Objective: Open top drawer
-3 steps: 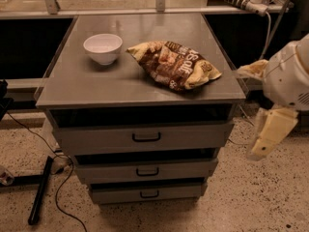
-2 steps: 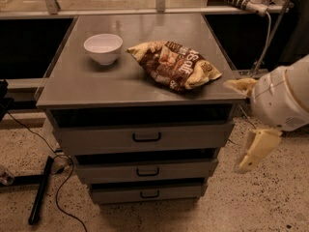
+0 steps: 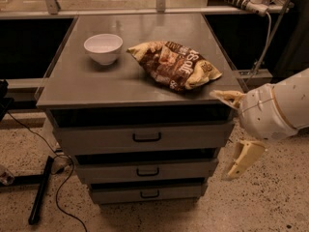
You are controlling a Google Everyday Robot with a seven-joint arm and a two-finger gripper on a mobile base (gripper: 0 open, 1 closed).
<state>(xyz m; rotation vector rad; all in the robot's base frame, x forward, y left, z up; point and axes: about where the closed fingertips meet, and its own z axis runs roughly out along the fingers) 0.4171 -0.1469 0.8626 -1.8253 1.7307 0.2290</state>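
The top drawer (image 3: pixel 193 135) is the widest of three grey drawers in a grey cabinet, with a small black loop handle (image 3: pixel 147 137) at the middle of its front. It stands slightly out from the cabinet, with a dark gap above it. My gripper (image 3: pixel 235 128) is at the cabinet's right front corner, level with the top drawer and well right of the handle. Its cream fingers are spread apart: one fingertip (image 3: pixel 226 97) is by the cabinet top's corner, the other (image 3: pixel 243 159) hangs lower beside the middle drawer. It holds nothing.
A white bowl (image 3: pixel 103 47) and a brown chip bag (image 3: pixel 174 64) lie on the cabinet top (image 3: pixel 96 88). The mid-width drawer (image 3: pixel 193 169) and narrowest drawer (image 3: pixel 183 192) sit below. A black pole (image 3: pixel 41 190) and cables lie on the speckled floor at left.
My arm has moved left and down, bringing the gripper from off the cabinet's right side up to its front right corner. The drawers, bowl and bag have not moved.
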